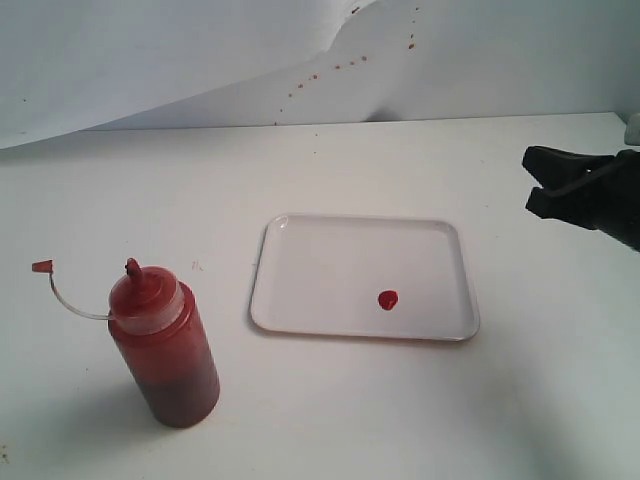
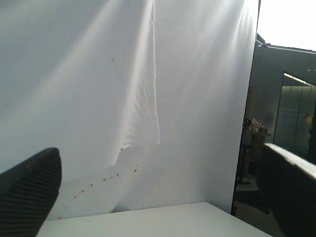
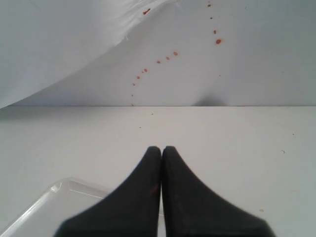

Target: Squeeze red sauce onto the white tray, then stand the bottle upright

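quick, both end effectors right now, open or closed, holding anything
Left end effector: open, holding nothing.
Right end effector: closed, holding nothing.

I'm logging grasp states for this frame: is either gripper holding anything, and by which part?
Nothing is held. The left gripper is open and empty, and the right gripper is shut on nothing. The bottle stands free beside the white tray.
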